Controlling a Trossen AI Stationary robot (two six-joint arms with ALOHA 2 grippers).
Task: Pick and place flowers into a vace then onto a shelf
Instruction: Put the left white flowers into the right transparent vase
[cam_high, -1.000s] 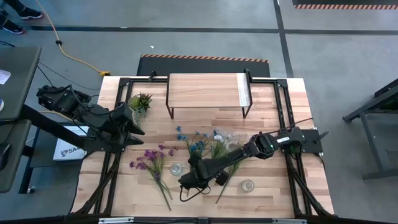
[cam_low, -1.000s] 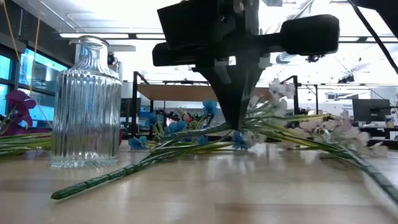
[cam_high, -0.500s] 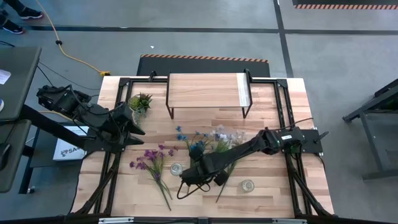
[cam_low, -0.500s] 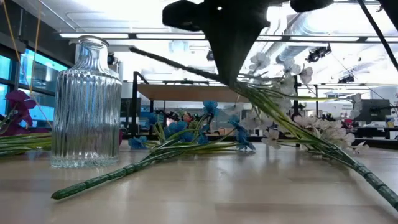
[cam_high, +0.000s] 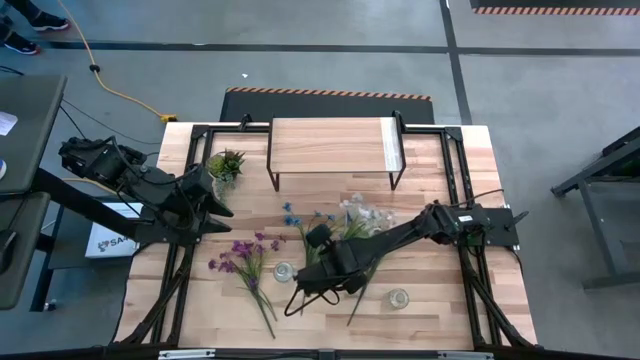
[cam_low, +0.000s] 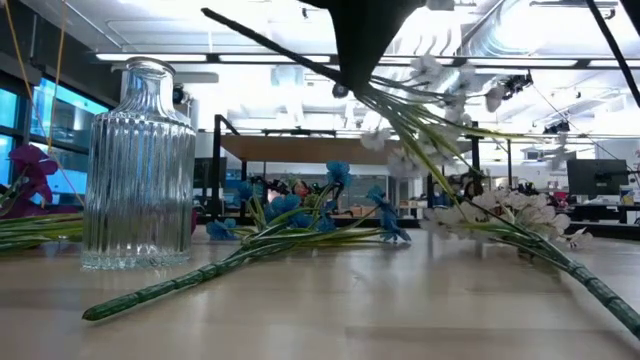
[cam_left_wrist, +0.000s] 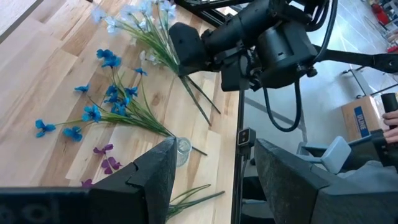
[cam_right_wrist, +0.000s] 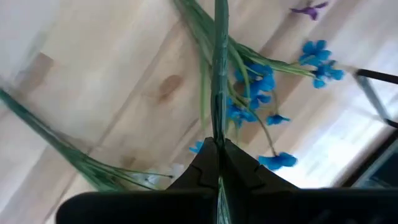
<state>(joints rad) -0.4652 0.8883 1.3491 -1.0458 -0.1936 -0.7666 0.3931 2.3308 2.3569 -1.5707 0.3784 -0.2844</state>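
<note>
The right gripper (cam_high: 322, 268) pinches a white flower spray (cam_low: 440, 120) by its stem, up off the table — above the blue flowers (cam_high: 312, 230). The left gripper (cam_high: 218, 208) waits with fingers apart near the table's left edge — the shelf (cam_high: 334, 146) stands at the far edge.

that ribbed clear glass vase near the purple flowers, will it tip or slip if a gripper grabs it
The ribbed clear glass vase stands tall on a broad flat base, so it probably resists tipping unless pushed near its narrow neck. Smooth glass may slip between fingers, though the ribs could help. It looks thick-walled, likely heavy for its size and breakable if dropped.
</note>
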